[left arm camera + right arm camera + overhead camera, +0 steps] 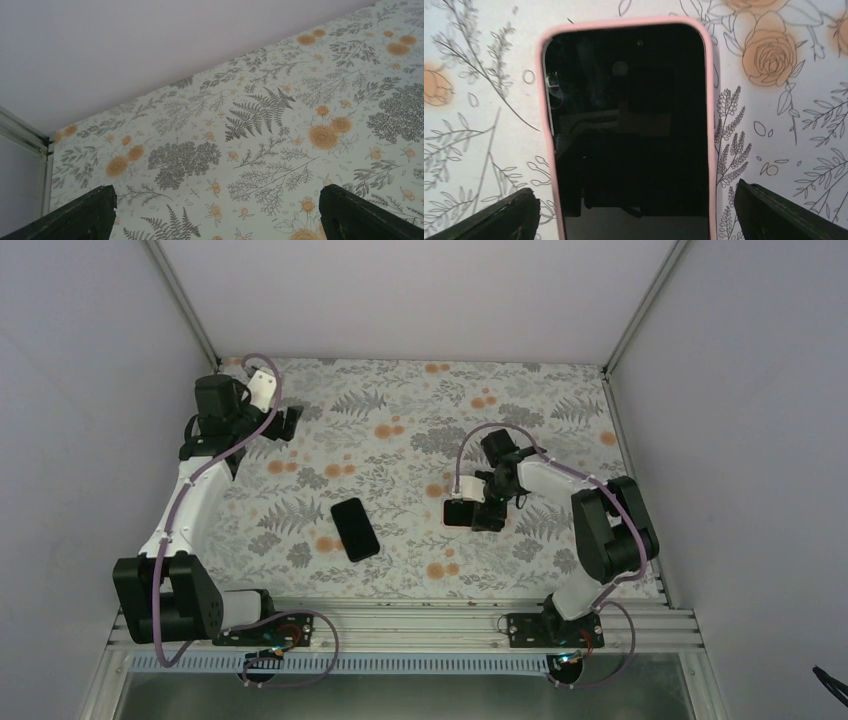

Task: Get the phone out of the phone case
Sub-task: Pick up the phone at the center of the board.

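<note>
A phone [629,125] with a dark screen lies face up in a pink phone case [710,100] on the floral cloth. My right gripper [634,200] hangs over its near end, open. One finger stands off each long side, and neither touches the case. From above, the cased phone [457,512] sits right of centre, partly hidden under the right gripper [480,508]. My left gripper [288,423] is open at the far left with nothing between its fingers, and the left wrist view shows only cloth below the left gripper [216,200].
A black phone-shaped slab [355,528] lies flat near the middle of the floral cloth [400,440], left of the cased phone. White walls close in the back and both sides. A metal rail [400,625] holding the arm bases runs along the near edge.
</note>
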